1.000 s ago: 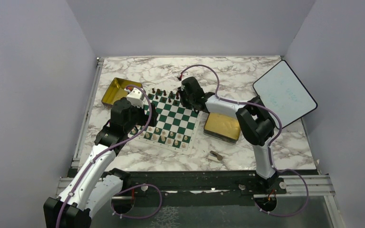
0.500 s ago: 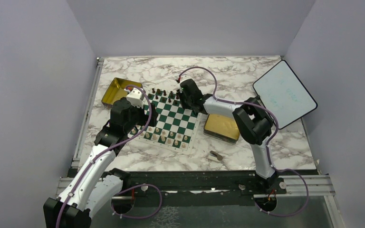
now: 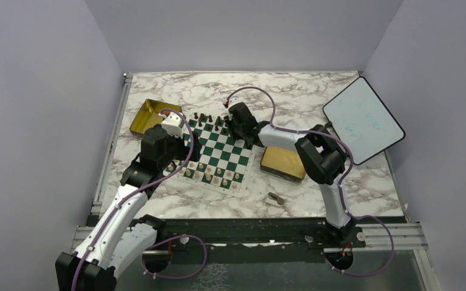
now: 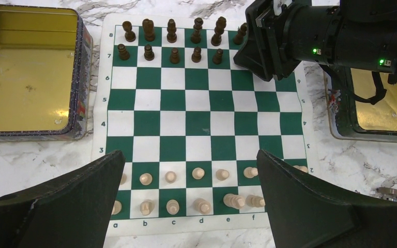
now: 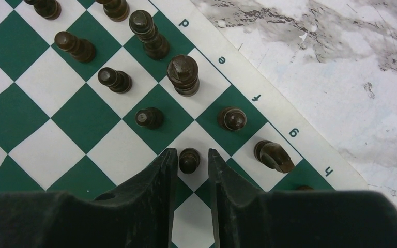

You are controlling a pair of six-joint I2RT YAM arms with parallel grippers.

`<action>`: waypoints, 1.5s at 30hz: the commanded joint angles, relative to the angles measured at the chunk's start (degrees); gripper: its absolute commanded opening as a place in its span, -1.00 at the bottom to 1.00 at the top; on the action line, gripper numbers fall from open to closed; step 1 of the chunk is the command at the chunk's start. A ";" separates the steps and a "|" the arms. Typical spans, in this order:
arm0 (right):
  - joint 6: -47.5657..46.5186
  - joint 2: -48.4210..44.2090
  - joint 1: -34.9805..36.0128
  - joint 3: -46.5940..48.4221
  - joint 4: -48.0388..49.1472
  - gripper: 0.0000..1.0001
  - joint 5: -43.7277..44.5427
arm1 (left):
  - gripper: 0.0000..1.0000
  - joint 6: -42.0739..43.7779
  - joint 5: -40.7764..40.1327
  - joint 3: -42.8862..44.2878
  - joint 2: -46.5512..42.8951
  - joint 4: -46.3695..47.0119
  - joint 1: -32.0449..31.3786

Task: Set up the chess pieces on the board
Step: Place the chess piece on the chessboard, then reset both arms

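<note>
The green-and-white board (image 3: pixel 221 150) lies mid-table. Dark brown pieces (image 4: pixel 171 32) fill its far two rows and pale pieces (image 4: pixel 199 173) its near two rows. My right gripper (image 3: pixel 233 126) reaches low over the far right of the board. In the right wrist view its fingers (image 5: pixel 166 170) stand slightly apart on either side of a dark pawn (image 5: pixel 189 160), with a small gap showing. A dark knight (image 5: pixel 274 155) stands beside it. My left gripper (image 4: pixel 188 155) is wide open and empty, above the pale rows.
An open gold tin (image 3: pixel 151 115) sits left of the board and another (image 3: pixel 284 162) sits to its right. A black-rimmed white tablet (image 3: pixel 364 118) leans at the far right. A small object (image 3: pixel 275 197) lies on the marble near the front.
My right gripper has come down slightly over the board's far rows. The left arm has not moved.
</note>
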 commanded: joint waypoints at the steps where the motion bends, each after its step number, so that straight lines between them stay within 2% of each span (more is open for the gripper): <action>1: -0.15 0.69 0.39 -0.13 0.45 -0.31 1.52 | 0.98 0.37 -0.36 -0.29 -1.04 0.57 -0.40; 11: 1.19 -0.79 0.39 2.64 -3.20 -0.07 1.00 | 0.98 0.46 -0.41 -0.33 -1.11 0.46 -0.40; 20: 2.45 -9.72 0.39 3.69 -7.94 0.00 0.49 | 0.98 -0.06 1.52 0.06 0.22 0.83 -0.57; 26: 3.54 -21.15 0.39 -1.74 -11.19 0.11 1.14 | 0.98 -5.26 1.75 2.82 2.18 0.99 -0.58; 29: 5.39 -28.25 0.39 -6.01 -13.28 0.27 0.84 | 0.98 -6.46 4.18 5.25 2.90 0.09 -0.58; 33: 9.26 -40.24 0.39 -13.54 -14.66 0.59 -0.94 | 0.98 -9.37 8.09 7.54 2.37 0.09 -0.58; 34: 9.99 -43.20 0.39 -15.61 -14.60 0.91 -1.69 | 0.98 -10.26 9.03 7.88 2.20 0.32 -0.58; 35: 10.60 -46.29 0.39 -17.90 -14.61 0.99 -2.11 | 0.98 -11.05 9.96 8.19 2.01 0.63 -0.58; 40: 16.14 -59.71 0.39 -28.20 -15.97 1.00 -0.98 | 0.98 -15.00 13.49 7.66 0.53 2.98 -0.58; 45: 23.72 -67.05 0.39 -33.92 -18.57 1.00 1.85 | 0.98 -20.47 14.29 2.48 -3.72 7.84 -0.58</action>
